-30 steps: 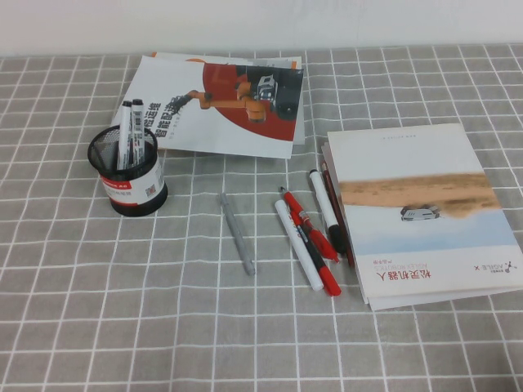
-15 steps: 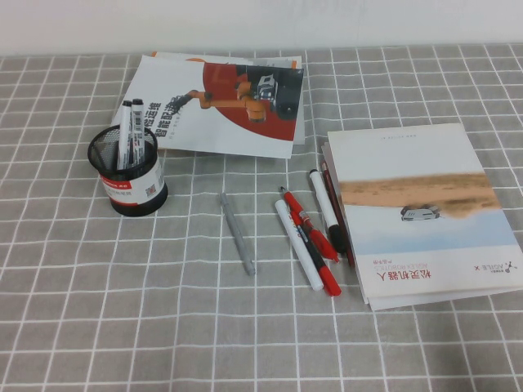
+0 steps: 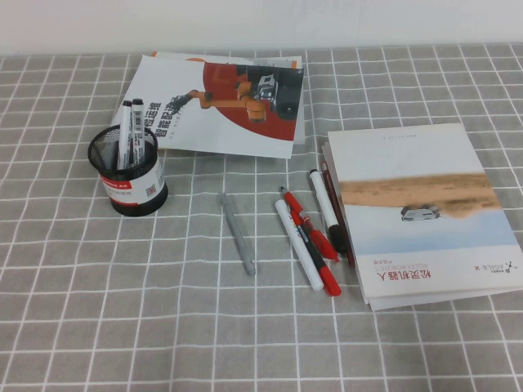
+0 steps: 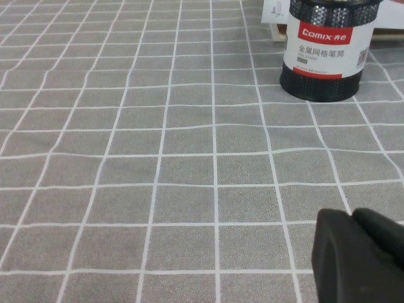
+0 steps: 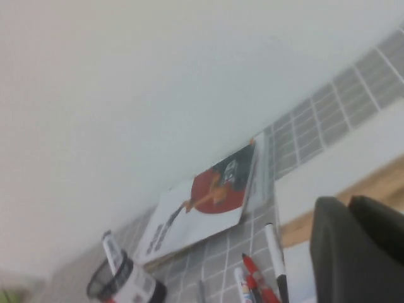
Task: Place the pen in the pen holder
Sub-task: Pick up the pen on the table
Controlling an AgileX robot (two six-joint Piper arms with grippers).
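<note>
High view: pen [image 3: 297,244] flat mid-tablecloth among red pens, well apart from pen holder [image 3: 128,172] toward left edge | light, stiff, slick: pinch mid-barrel | right gripper [image 5: 356,249] clenched empty, raised | left gripper [image 4: 360,252] low over cloth, state unreadable

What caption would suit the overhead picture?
Pen lying among other pens, holder waiting at left, both grippers out of frame.
</note>
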